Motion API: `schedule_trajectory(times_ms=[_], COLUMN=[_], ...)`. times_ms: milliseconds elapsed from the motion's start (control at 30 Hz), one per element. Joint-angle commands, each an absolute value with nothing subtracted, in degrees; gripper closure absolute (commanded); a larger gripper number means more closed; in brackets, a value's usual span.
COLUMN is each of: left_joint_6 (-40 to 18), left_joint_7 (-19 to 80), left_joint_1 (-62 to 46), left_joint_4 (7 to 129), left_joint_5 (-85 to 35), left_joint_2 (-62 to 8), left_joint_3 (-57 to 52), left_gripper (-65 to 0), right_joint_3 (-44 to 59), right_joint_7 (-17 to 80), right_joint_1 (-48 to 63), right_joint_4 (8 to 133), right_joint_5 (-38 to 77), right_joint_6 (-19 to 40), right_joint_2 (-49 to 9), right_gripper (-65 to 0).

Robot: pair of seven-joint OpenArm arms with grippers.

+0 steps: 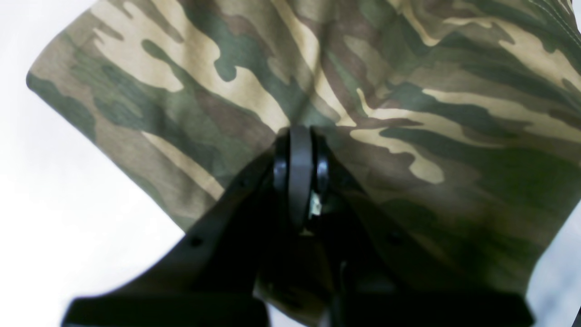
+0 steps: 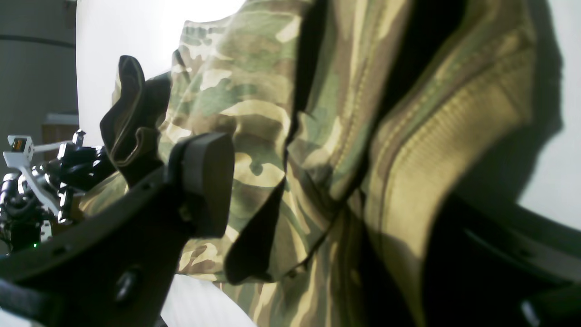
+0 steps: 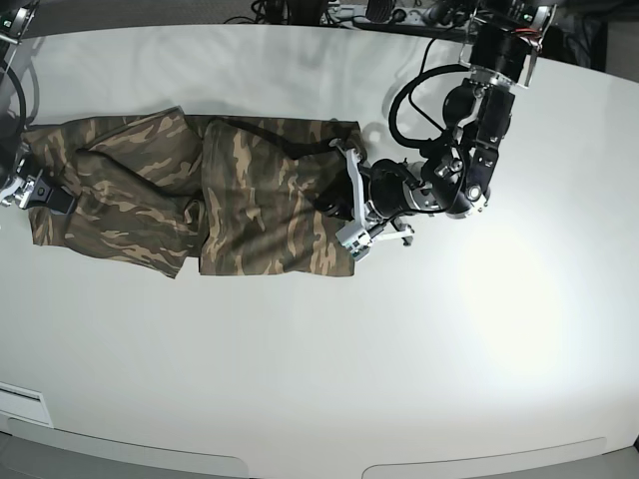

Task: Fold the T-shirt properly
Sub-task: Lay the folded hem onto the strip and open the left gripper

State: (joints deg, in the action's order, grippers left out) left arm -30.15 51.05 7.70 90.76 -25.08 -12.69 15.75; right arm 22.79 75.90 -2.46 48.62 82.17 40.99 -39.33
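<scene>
The T-shirt (image 3: pixel 270 215) is spread, partly folded, toward the bench's (image 3: pixel 300 369) far-left corner; the left claw (image 1: pixel 299 131) is closed, the right (image 2: pixel 331 218) spread wide.

Can't see all of the brown, tan and dark-green camouflage cloth T-shirt (image 1: pixel 204 91) in either wrist view. Can't follow the black-and-silver right arm (image 3: pixel 18 180) past the base view's left edge. Can't sharply make out the black left tool (image 1: pixel 297 141).

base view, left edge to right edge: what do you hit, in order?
Right gripper, black and silver, at the left edge → brown, tan and dark-green camouflage T-shirt, partly folded → left gripper, black and silver, over the shirt's right-hand part
</scene>
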Motion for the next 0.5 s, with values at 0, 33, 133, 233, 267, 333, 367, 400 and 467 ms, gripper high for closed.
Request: schedule_trajectory(times_ms=[0,33,133,233,267,333,367,400,467], left_joint_6=[-28.9,-28.9,-28.8,-28.8,-28.8,-28.8,-28.9,-28.9,-28.9], left_joint_7=[54.2,54.2,54.3,54.2,54.2,54.2,54.2,54.2,54.2], left_joint_1=[8.5,8.6,9.1,9.5,9.6,9.6,9.6,9.6,9.6], left_joint_4=[90.8,90.8,90.8,90.8,90.8,90.8,90.8,90.8,90.8], left_joint_5=[-22.1,-22.2,-23.0,-23.7,-24.1,-24.5,-24.5,-24.5,-24.5], left_joint_2=[-13.5,-13.5,-13.5,-13.5,-13.5,-13.3,-13.3,-13.3,-13.3], left_joint_3=[15.6,15.6,15.6,15.6,15.6,15.6,15.6,15.6,15.6], left_gripper=[0.0,0.0,0.0,0.0,0.0,0.0,0.0,0.0,0.0], right_joint_3=[22.1,22.1,22.1,22.1,22.1,22.1,22.1,22.1,22.1], right_joint_7=[80.0,80.0,80.0,80.0,80.0,80.0,80.0,80.0,80.0], right_joint_1=[-1.9,-1.9,-1.9,-1.9,-1.9,-1.9,-1.9,-1.9,-2.4], right_joint_4=[48.4,48.4,48.4,48.4,48.4,48.4,48.4,48.4,48.5], right_joint_5=[77.9,78.5,82.7,85.0,85.0,85.0,85.0,85.0,85.0], right_joint_6=[40.0,40.0,40.0,40.0,40.0,40.0,40.0,40.0,40.0], right_joint_2=[-39.7,-39.7,-39.7,-39.7,-39.7,-39.7,-39.7,-39.8,-40.0], right_gripper=[-43.2,-43.3,-43.2,-37.1,-32.8,-21.5,-15.5,-10.2,-3.3])
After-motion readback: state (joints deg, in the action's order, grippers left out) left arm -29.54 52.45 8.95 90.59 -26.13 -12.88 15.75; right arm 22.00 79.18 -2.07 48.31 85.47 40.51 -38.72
